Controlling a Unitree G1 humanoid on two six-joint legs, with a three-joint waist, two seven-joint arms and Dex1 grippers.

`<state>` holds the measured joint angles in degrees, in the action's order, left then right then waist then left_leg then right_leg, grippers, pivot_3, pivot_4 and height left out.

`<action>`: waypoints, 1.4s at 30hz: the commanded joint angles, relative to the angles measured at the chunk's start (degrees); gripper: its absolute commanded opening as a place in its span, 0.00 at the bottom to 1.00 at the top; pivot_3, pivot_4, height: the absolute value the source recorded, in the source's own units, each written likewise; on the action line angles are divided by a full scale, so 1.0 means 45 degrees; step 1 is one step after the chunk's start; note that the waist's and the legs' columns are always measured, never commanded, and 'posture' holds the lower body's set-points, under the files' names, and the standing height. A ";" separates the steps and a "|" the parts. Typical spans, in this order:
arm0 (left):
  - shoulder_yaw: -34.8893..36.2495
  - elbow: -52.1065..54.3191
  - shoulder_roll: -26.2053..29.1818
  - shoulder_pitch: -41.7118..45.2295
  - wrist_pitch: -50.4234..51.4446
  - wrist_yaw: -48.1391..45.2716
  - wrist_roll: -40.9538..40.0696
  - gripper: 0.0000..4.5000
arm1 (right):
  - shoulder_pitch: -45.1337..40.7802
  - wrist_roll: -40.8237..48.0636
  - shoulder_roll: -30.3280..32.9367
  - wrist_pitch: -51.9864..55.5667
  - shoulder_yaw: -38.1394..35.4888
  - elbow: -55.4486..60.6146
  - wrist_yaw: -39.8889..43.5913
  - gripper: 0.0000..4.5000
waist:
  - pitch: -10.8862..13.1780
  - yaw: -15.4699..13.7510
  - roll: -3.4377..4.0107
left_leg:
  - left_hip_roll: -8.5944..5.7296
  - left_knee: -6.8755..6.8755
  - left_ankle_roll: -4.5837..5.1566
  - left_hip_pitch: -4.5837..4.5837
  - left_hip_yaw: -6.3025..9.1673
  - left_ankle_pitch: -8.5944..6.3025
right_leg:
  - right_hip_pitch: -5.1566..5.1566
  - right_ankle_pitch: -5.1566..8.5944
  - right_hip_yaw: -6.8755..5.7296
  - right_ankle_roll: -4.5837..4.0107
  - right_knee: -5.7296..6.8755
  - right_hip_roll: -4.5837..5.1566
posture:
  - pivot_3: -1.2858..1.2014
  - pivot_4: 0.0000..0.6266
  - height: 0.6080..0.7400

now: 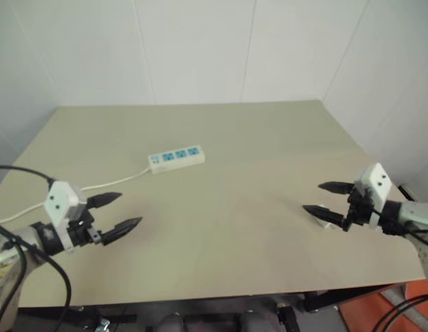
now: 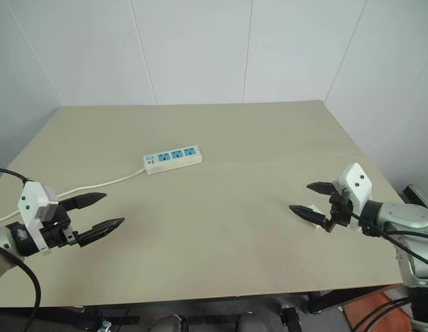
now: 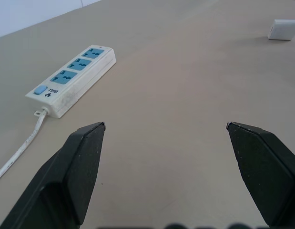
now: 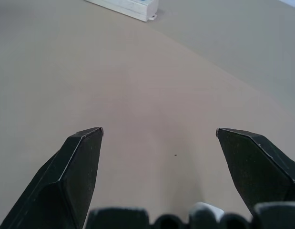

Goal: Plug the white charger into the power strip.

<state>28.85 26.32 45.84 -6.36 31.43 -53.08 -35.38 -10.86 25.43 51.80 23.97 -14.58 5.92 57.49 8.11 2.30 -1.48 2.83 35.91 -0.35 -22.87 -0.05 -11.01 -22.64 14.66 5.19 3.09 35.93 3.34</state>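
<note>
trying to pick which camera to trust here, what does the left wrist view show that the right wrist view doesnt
Left wrist view alone: the power strip's three blue sockets, switch and cord, plus the white charger lying far across the table.

Right wrist view alone: just one end of the strip at the frame's edge, and a white thing under the gripper's base, too cut off to identify.

Both: bare tan tabletop between two wide-open black fingers, left gripper and right gripper, holding nothing.

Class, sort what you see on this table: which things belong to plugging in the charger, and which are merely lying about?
Belongs to the job:
- white charger, on the table by the right hand
- power strip, sockets free
- left hand, open, holding nothing

Lying about:
- nothing else; the strip's cord trails over the table
</note>
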 commanded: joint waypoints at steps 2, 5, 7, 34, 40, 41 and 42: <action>0.0603 0.0375 0.0328 -0.0144 0.0007 0.0043 -0.0304 0.99 | 0.0158 0.0144 0.0775 0.0119 -0.0693 0.0225 0.0422 1.00 | 0.0001 -0.0003 -0.0002 | 0.0001 0.0000 0.0000 0.0000 0.0000 0.0000 | 0.0000 0.0002 -0.0001 -0.0001 0.0000 0.0000 | 0.52 0.24 1.00; 0.1136 0.0480 0.0648 -0.0616 0.0082 -0.0257 -0.0439 0.99 | 0.0354 0.0300 0.1420 0.0235 -0.0951 0.0044 0.1036 1.00 | 0.0003 -0.0004 -0.0004 | 0.0000 -0.0002 0.0000 -0.0001 -0.0003 0.0000 | -0.0003 0.0015 0.0001 -0.0023 -0.0004 0.0002 | 0.52 0.24 1.00; 0.1468 0.0382 0.0864 -0.0875 0.0039 -0.0435 -0.0408 0.99 | 0.0389 0.0282 0.1686 0.0177 -0.0979 -0.0091 0.1262 1.00 | 0.0005 -0.0002 -0.0007 | 0.0001 -0.0006 0.0000 -0.0001 -0.0006 0.0000 | -0.0005 0.0021 0.0003 -0.0034 -0.0007 0.0002 | 0.52 0.24 1.00; -0.4928 -1.5281 -0.0336 1.0632 -0.6305 0.1626 0.6171 0.99 | -0.0703 0.0877 0.0193 0.0971 -0.0537 0.1873 -0.0042 1.00 | 0.0017 -0.0349 -0.0031 | -0.0008 -0.0001 0.0001 -0.0048 -0.0005 0.0001 | -0.0038 -0.0061 -0.0004 -0.0011 -0.0002 -0.0012 | 0.52 0.24 1.00; -0.5465 -2.0282 -0.1605 1.3285 -0.8084 0.2885 0.7381 0.99 | -0.0691 0.1266 0.0041 0.1386 -0.0685 0.2592 -0.0379 1.00 | 0.0016 -0.0398 -0.0037 | -0.0024 0.0008 0.0001 -0.0122 -0.0003 0.0000 | -0.0082 -0.0077 -0.0004 0.0007 -0.0014 -0.0001 | 0.52 0.24 1.00; -0.5501 -2.0723 -0.1821 1.3524 -0.8193 0.2998 0.7491 0.99 | -0.0667 0.1314 0.0041 0.1414 -0.0724 0.2678 -0.0438 1.00 | 0.0016 -0.0395 -0.0037 | -0.0024 0.0008 0.0000 -0.0129 -0.0003 0.0000 | -0.0088 -0.0078 -0.0004 0.0008 -0.0014 -0.0001 | 0.52 0.24 1.00; -0.5520 -2.1072 -0.2004 1.3706 -0.8265 0.3064 0.7584 0.99 | -0.0637 0.1384 0.0040 0.1457 -0.0781 0.2769 -0.0506 1.00 | 0.0016 -0.0390 -0.0037 | -0.0025 0.0007 0.0000 -0.0130 -0.0003 0.0000 | -0.0089 -0.0078 -0.0005 0.0009 -0.0014 -0.0001 | 0.52 0.24 1.00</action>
<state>3.93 -66.64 36.83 53.19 -3.83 -40.43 -2.03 -13.22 30.55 51.73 30.20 -15.96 16.37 56.04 8.19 0.54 -1.64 2.72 35.93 -0.35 -23.47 -0.06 -11.01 -23.06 14.31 5.17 3.14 35.87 3.34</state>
